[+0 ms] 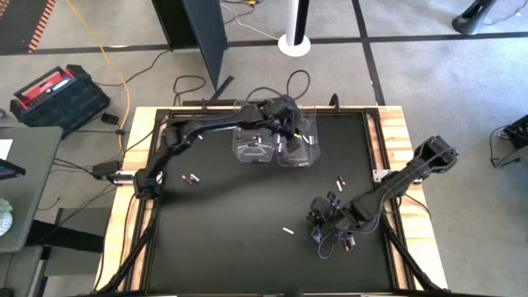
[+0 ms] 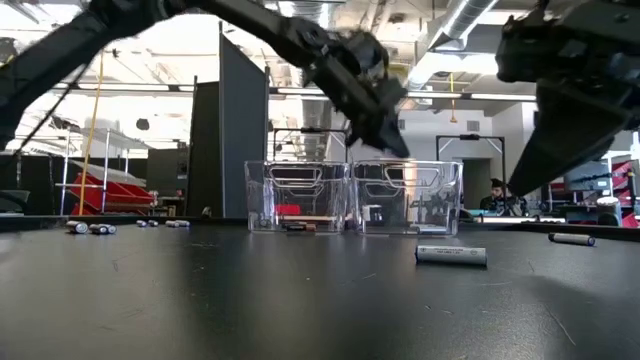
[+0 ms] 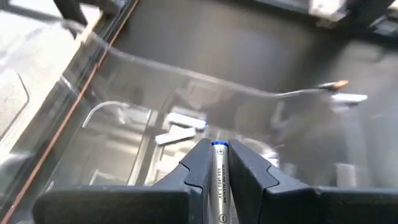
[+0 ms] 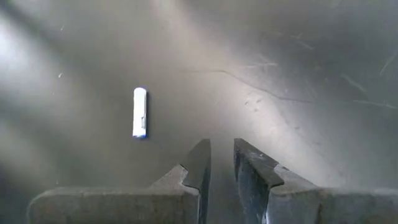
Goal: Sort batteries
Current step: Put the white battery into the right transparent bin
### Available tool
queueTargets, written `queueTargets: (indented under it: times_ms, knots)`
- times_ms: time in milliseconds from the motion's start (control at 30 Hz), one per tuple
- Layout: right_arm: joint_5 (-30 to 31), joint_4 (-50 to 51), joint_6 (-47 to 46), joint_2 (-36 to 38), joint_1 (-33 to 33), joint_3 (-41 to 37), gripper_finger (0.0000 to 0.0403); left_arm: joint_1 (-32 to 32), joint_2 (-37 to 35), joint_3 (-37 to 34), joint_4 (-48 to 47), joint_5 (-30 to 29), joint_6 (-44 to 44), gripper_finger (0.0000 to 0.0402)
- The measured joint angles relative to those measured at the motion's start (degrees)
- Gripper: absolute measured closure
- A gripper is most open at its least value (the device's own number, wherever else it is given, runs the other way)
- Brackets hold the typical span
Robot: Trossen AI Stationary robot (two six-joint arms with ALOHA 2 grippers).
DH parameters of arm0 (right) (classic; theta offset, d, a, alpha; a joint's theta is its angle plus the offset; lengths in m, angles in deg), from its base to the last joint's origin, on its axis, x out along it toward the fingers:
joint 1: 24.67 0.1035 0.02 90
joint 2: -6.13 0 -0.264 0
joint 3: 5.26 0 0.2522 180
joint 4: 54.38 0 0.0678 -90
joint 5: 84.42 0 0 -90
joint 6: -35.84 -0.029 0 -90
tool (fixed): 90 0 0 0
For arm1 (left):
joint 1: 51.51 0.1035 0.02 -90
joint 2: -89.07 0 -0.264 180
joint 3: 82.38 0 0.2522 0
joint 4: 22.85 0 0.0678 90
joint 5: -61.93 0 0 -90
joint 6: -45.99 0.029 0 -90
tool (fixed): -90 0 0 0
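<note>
From above, the left tool [image 1: 290, 130] hangs over the two clear bins [image 1: 276, 144] near the desk's [image 1: 231, 239] far edge, above the right-hand bin. The right tool [image 1: 330, 227] sits low near the right edge, toward the near corner. Loose batteries lie scattered: a white cell [image 1: 288, 231] just beside the right tool, a pair [image 1: 191, 178] near the left edge, and two more [image 1: 339, 181] toward the right edge.

At desk level, the left tool [image 2: 385, 130] is poised over the rim of the right-hand bin [image 2: 408, 197]. A silver cell [image 2: 451, 256] lies on its side in front of the bins, and others [image 2: 92, 228] rest far off to the left.

The left wrist view shows the left tool [image 3: 219, 177] pinching a battery [image 3: 219, 174] lengthwise between its fingers, over a bin that already has white cells [image 3: 181, 127] at its bottom.

The right wrist view shows the right tool [image 4: 222, 165] with its fingers a narrow gap apart and nothing between them; the white cell [image 4: 140, 112] lies on bare desk near them.

These cells look light, rigid, smooth and apt to roll, so a squeeze across the middle of the barrel seems safest.
</note>
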Motion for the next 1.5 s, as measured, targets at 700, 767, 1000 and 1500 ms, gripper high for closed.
queueTargets:
  times_ms: [700, 767, 1000, 1500]
  knots:
    - [0.0, 2.2, -9.5, 0.0, -2.4, 0.0, 0.0315, 1.8, 15.2, 15.4, -12.0, -3.3, 11.7, 0.0362]
    - [0.0, 2.2, -9.5, 0.0, -2.9, 0.0, 0.0315, 1.8, 15.1, 15.4, -11.8, -4.4, 11.7, 0.0362]
    - [0.0, 2.2, -9.4, 0.0, -3.9, 0.0, 0.0315, 1.8, 15.1, 15.4, -11.9, -4.6, 11.7, 0.0351]
    - [0.0, 2.3, -9.1, 0.0, -3.9, 0.0, 0.0315, 1.6, 15.1, 20.6, -16.9, -4.7, 10.8, 0.032]
